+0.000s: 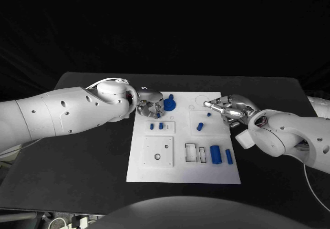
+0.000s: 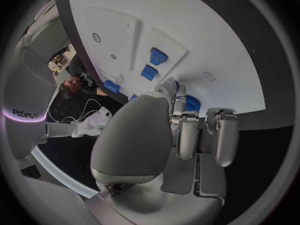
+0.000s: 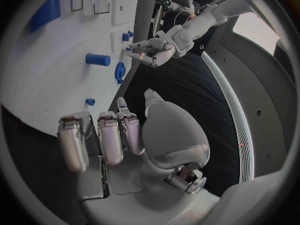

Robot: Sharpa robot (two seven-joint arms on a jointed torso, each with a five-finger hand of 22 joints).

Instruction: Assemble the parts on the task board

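Two hands work at the far end of the board (image 1: 184, 177), and the step in hand appears to be placing a small blue part held in the left fingertips near the board's far left corner. The left hand (image 1: 149, 107) hovers just beside the gear, on its left; its fingers are curled inward, and they hold the small part, not the gear. In the left wrist view the gear (image 2: 189, 103) shows past the fingertips (image 2: 177, 92), very close to them. To do this step well, keep the small part lined up with its slot, lower it straight, and apply light pressure only once it is centred; a tilted entry would likely jam. The right hand (image 1: 227, 109) holds nothing, index finger extended and the others curled in, at the board's far right edge, well apart from the gear, close to a small peg (image 1: 208, 114). Two short parts (image 1: 156, 126) stand in a recess nearer the robot than the left hand, and two longer bars (image 1: 221, 155) lie toward the near right
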